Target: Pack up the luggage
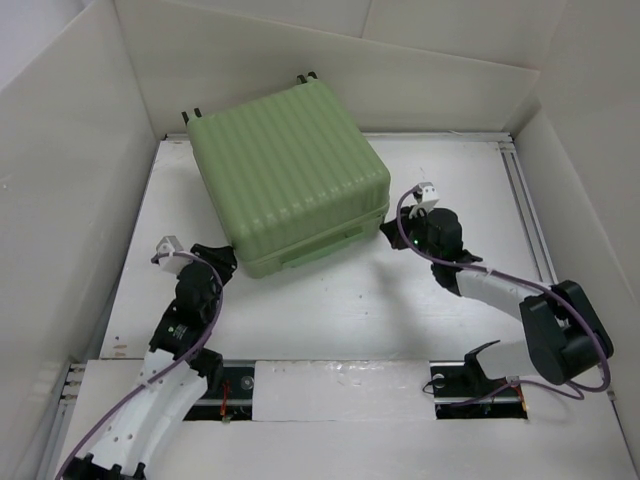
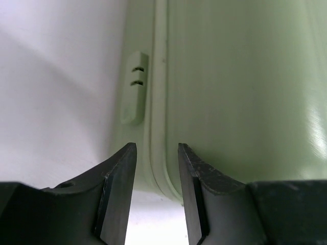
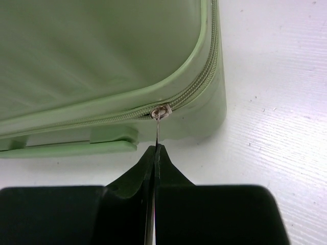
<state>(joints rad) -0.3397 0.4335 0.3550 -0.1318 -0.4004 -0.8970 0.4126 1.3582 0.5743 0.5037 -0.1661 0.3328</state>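
Note:
The luggage [image 1: 290,175], a pale green ribbed hard-shell case, lies flat and closed on the white table [image 1: 360,310]. My left gripper [image 1: 222,258] is at its near left corner. In the left wrist view the fingers [image 2: 156,148] stand partly apart with the rounded corner rim [image 2: 159,153] visible between their tips. My right gripper [image 1: 390,232] is at the near right corner. It [image 3: 157,148] is shut on the thin metal zipper pull [image 3: 159,130], which hangs from the slider [image 3: 162,111] where the zip [image 3: 204,76] bends round the corner.
White walls box the table in on the left, back and right. A metal rail [image 1: 530,210] runs along the right edge. The case's black wheels [image 1: 305,77] point to the back wall. Its flat handle [image 3: 76,148] lies along the near side.

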